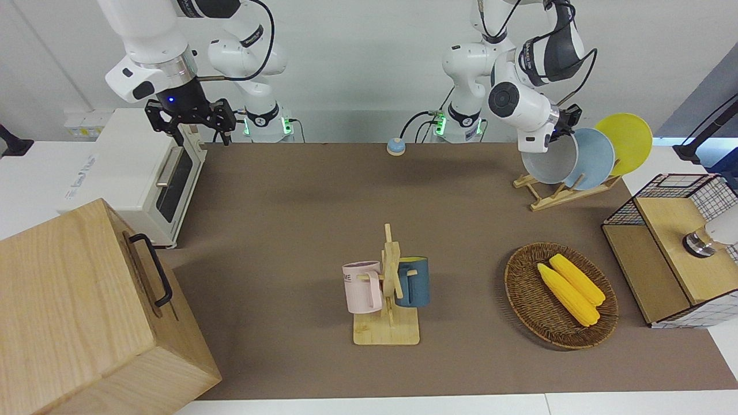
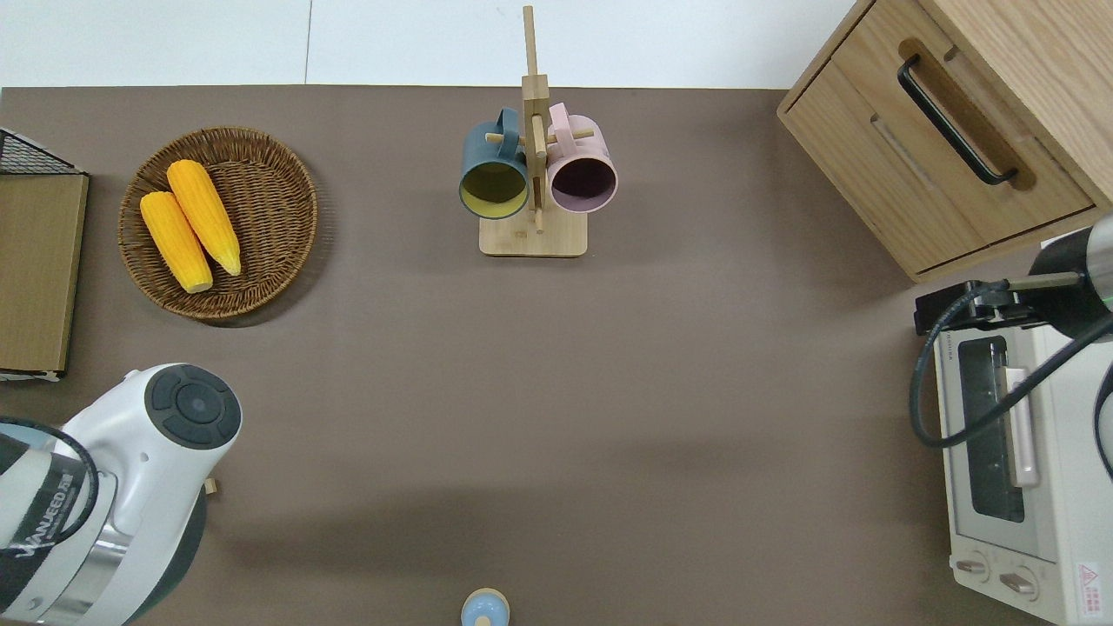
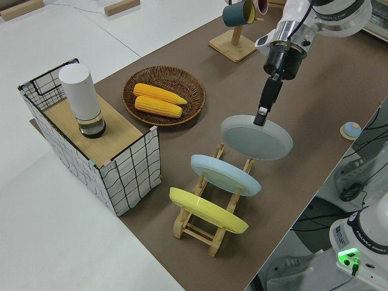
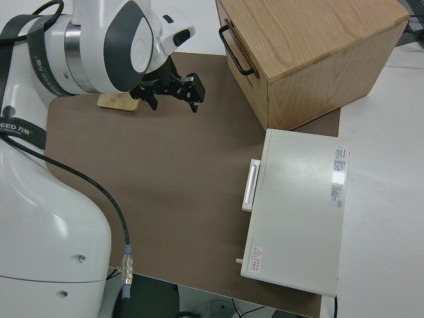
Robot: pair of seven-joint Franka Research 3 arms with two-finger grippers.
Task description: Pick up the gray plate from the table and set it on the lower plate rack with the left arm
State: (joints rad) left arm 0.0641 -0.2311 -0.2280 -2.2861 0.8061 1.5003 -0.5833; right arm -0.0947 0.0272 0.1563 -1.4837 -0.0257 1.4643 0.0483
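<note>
Basket: you are looking at a round wicker basket [image 1: 522, 300] holding two yellow corn cobs [image 1: 571, 291] lying side by side, farther from the robots than the lower plate rack [image 3: 206, 227].
Wire crate: a black wire-walled crate with a wood top [image 3: 130, 170] is sitting at the left arm's end of the table, carrying a white cylinder [image 3: 80, 97].
Rack load: the lower plate rack is holding a yellow plate [image 3: 206, 209] and a light-blue plate [image 3: 224, 174], both leaning in its slots.
Mug stand: an upright wooden stand [image 1: 389, 282] is carrying a pink mug [image 1: 362, 286] and a dark blue mug [image 1: 414, 281] mid-table.
Surface: a brown mat [image 1: 300, 219] is covering the table; a white toaster oven [image 1: 135, 173] and a wooden cabinet with a black handle [image 1: 86, 311] are standing at the right arm's end, and a small blue knob [image 1: 395, 146] is sitting near the arm bases.
Room: a plain pale wall is running along the robots' side.
Gray plate: you are seeing the gray plate [image 3: 256, 137] hanging tilted over the rack, next to the light-blue plate, at the open slots on the end away from the yellow plate; whether it is touching the rails you cannot tell.
Left gripper: the left gripper [image 3: 262, 115] is pinching the plate's upper rim, fingers clamped on it.
Right gripper: the right gripper [image 1: 193, 124] is parked, fingers spread apart.
</note>
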